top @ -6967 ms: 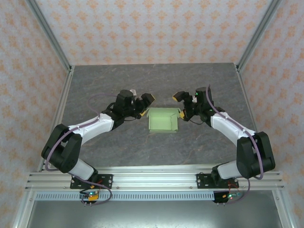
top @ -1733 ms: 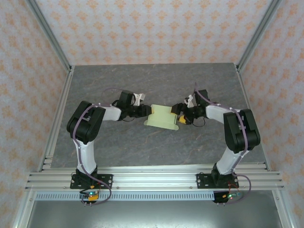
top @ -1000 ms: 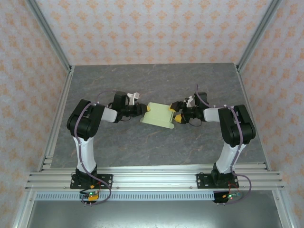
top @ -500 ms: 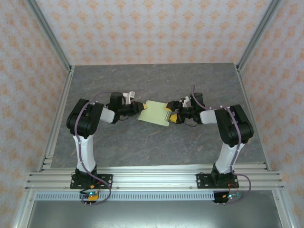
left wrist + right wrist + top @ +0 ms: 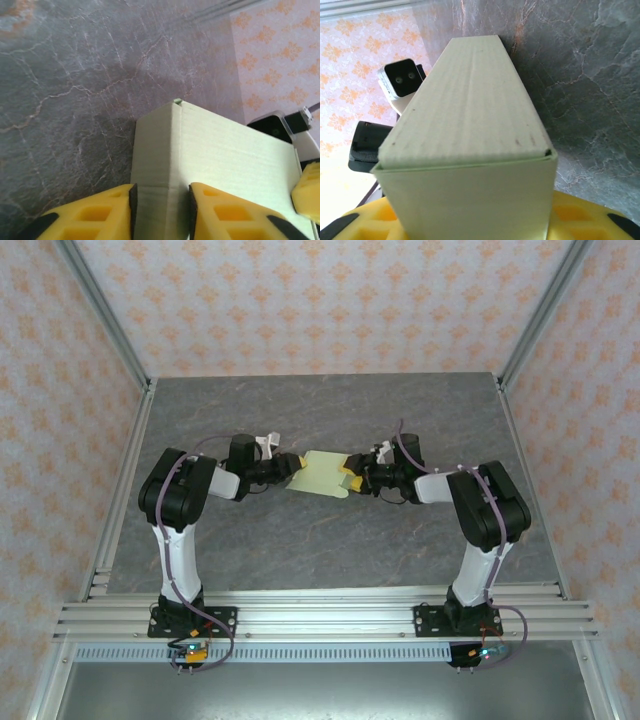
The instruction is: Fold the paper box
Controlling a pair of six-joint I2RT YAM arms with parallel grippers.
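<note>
Clamping one end of the paper box (image 5: 320,473) in its jaws, the left gripper (image 5: 161,200) should hold steady while the right gripper (image 5: 352,476), straddling the opposite end with its grip uncertain, closes squarely.

The top camera looks down from behind; both wrist cameras look close-up at the paper box (image 5: 210,150) from opposite ends.

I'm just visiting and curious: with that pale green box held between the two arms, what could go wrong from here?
1. The paper box is thin card held at opposite ends by the left end effector and right end effector; pushing inward could buckle it.
2. Each grips only the box's end, so it might slip free onto the table.
</note>
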